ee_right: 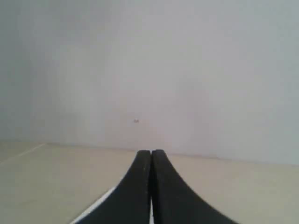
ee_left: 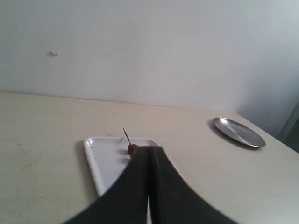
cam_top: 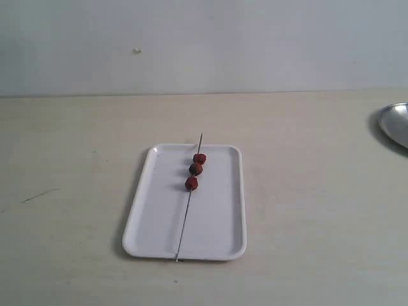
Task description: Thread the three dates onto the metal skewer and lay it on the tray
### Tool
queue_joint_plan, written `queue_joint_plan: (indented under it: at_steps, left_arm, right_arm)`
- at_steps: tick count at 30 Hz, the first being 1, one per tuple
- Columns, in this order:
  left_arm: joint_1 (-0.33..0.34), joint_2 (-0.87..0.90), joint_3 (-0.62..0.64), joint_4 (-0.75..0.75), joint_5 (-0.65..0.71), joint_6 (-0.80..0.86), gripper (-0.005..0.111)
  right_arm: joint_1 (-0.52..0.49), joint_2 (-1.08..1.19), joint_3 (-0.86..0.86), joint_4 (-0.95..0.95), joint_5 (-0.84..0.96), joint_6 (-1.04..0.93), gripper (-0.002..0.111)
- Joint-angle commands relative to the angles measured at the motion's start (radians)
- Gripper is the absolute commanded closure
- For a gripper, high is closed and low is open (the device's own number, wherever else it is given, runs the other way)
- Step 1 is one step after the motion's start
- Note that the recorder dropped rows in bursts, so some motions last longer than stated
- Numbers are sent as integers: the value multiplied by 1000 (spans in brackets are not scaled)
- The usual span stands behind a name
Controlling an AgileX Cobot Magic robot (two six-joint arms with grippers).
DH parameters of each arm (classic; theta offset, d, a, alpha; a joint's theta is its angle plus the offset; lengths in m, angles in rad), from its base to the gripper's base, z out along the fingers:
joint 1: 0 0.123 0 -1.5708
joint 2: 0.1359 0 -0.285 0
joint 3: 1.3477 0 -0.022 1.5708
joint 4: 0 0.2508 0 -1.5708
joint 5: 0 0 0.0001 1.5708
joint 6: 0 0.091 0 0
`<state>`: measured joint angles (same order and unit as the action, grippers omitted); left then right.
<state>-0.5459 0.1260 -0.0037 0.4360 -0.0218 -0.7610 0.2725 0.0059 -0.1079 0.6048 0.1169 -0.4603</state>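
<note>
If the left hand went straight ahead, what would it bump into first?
The left hand would probably meet the back wall first, passing over the tray; depth is unclear.

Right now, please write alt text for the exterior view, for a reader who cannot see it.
Three dates sit threaded on a skewer lying lengthwise on a white tray on a table. A silver dish shows at right.

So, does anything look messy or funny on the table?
Nothing is spilled or broken. The metal skewer lies slightly slanted on the tray, its ends poking past both short rims, with the three dates bunched near the far end. That looks fine.
</note>
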Motion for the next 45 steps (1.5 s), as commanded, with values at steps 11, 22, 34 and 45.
queue_joint_plan:
  at_steps: [11, 22, 34, 45]
  left_arm:
    - [3, -4, 4, -5, 49, -2, 107]
    - [3, -4, 4, -5, 49, -2, 107]
    - [3, -4, 4, -5, 49, -2, 107]
    - [3, -4, 4, -5, 49, -2, 107]
  right_arm:
    - [-1, -6, 33, -27, 126, -29, 108]
    - [-348, -6, 108, -257, 39, 183, 108]
    - [-388, -6, 108, -655, 164, 651, 108]
    - [-388, -6, 108, -655, 164, 651, 108]
